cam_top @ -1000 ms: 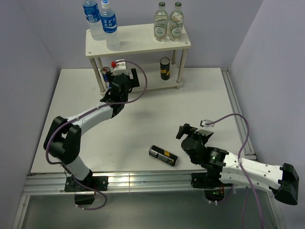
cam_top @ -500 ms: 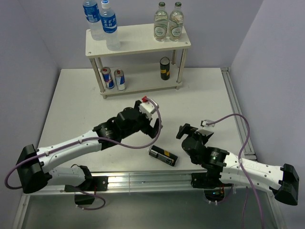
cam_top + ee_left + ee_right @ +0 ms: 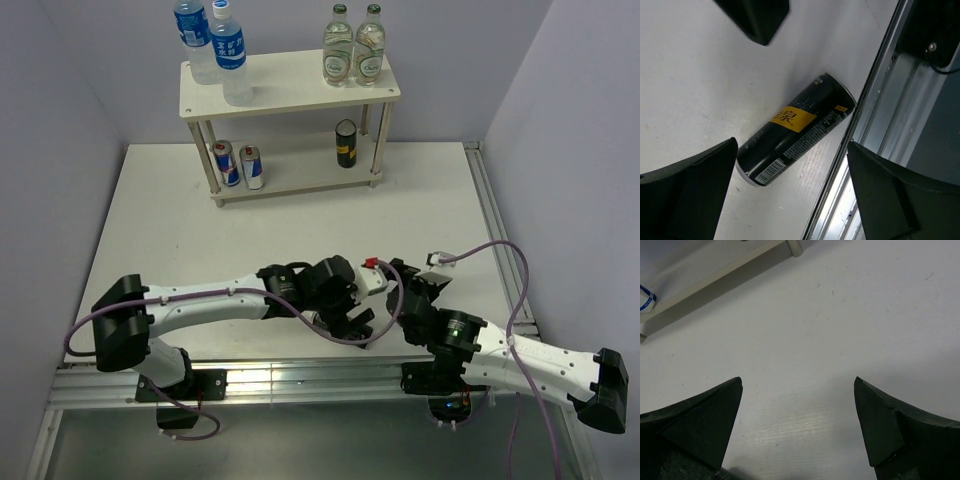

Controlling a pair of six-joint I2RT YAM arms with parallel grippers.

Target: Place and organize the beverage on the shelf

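The cream shelf (image 3: 290, 88) stands at the back. Two blue-labelled water bottles (image 3: 229, 58) stand on its top board at the left. Two blue-and-silver cans (image 3: 239, 165) and one upright dark can (image 3: 346, 143) stand on the lower board. The other dark can with a yellow band (image 3: 796, 129) lies on its side near the table's front edge. My left gripper (image 3: 792, 145) is open above it, with a finger on either side; in the top view this gripper (image 3: 350, 322) hides the can. My right gripper (image 3: 798, 380) is open and empty over bare table, just right of it (image 3: 402, 276).
Two green-capped clear bottles (image 3: 354, 48) stand on the top board at the right. A metal rail (image 3: 890, 125) runs along the front table edge, right beside the lying can. The right arm's wrist (image 3: 440, 325) is close to my left gripper.
My left arm has left the shelf's lower board, where both blue-and-silver cans now stand, and swung to the front over the lying dark can. The right gripper has hardly moved.
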